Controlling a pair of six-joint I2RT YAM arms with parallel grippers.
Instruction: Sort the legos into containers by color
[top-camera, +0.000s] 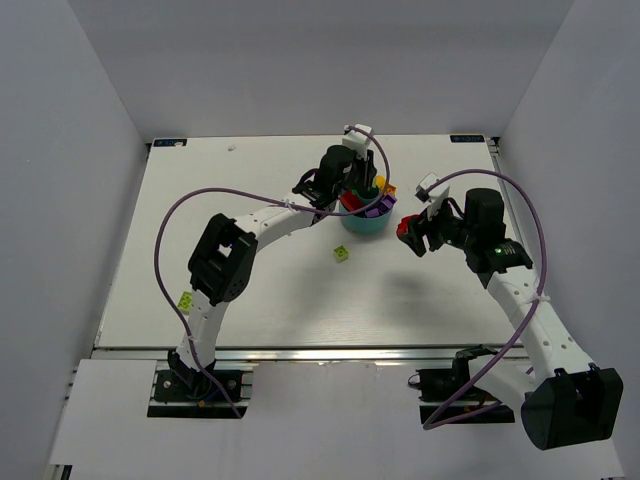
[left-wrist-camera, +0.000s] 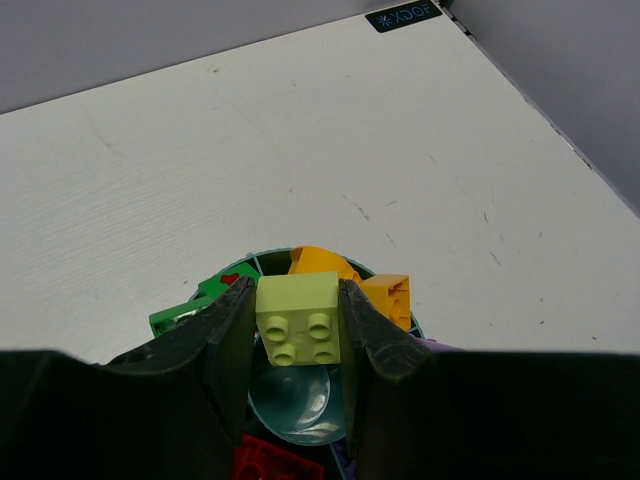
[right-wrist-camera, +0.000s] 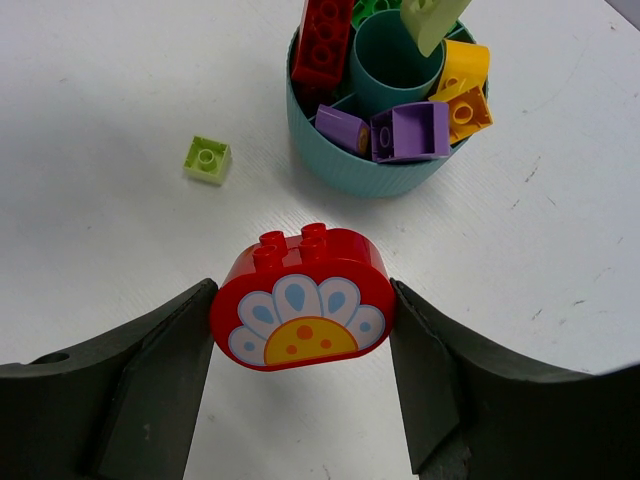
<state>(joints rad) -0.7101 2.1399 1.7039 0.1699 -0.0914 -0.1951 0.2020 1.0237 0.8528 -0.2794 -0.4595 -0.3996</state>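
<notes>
A studded lime brick (left-wrist-camera: 297, 322) is clamped in the left gripper (left-wrist-camera: 297, 302) over the ribbed teal bowl's (right-wrist-camera: 345, 172) round cup (right-wrist-camera: 392, 62), a glossy flower-printed red brick (right-wrist-camera: 303, 300) is clamped in the right gripper (right-wrist-camera: 302, 325) nearby, and two loose bricks are noted on the matte table (top-camera: 200, 200).

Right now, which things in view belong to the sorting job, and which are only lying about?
Belong to the job: teal bowl; lime brick held in the left gripper; red flower brick held in the right gripper; two loose lime bricks on the table; other bricks in the bowl.
Only lying about: purple cables; black label at the table's far corner.
</notes>
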